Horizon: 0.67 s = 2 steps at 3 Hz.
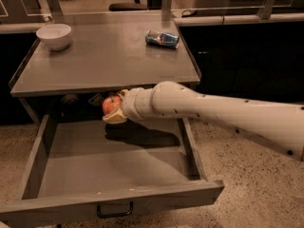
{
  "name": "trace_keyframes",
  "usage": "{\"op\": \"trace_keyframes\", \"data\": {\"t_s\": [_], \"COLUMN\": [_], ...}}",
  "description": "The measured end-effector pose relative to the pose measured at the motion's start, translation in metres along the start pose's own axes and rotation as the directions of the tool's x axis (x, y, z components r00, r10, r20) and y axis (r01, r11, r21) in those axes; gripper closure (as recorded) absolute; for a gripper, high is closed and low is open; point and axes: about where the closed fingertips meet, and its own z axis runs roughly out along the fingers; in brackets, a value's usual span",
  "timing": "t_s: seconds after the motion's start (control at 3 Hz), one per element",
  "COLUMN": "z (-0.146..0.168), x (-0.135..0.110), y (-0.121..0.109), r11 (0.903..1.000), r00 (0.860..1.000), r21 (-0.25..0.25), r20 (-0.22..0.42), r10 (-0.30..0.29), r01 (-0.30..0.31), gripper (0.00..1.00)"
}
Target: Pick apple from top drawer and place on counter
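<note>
So, everything relative to the counter (109,63): at its back left corner sits a white bowl (54,35), plain, no markings I can see. Below the counter's front edge the top drawer (118,163) is pulled way out, with a small black handle (114,211) on its front panel. On the dark back panel under the counter there are a couple of small tags (97,99), but I can't read them.

The apple (109,103) is just under the counter's front lip, left of middle, held up off the drawer floor with a shadow (140,134) beneath it. The gripper (117,109) has its pale fingers (114,119) clamped around the apple, one above and one below.

Toward the counter's back right lies a can (162,38) on its side, with a blue label whose writing is unreadable. The white arm (213,109) reaches in from the right, below counter level.
</note>
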Motion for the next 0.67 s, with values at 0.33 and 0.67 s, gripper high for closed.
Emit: {"op": "trace_keyframes", "data": {"t_s": [0.33, 0.67], "z": [-0.0093, -0.0063], "x": [-0.0100, -0.0153], "y": [0.0174, 0.0169], "r11": [0.9976, 0.9971], "r00": [0.999, 0.999], "r21": [-0.063, -0.071], "r20": [-0.021, -0.018], "r10": [-0.029, -0.028], "r01": [0.027, 0.027], "gripper": [1.00, 1.00]}}
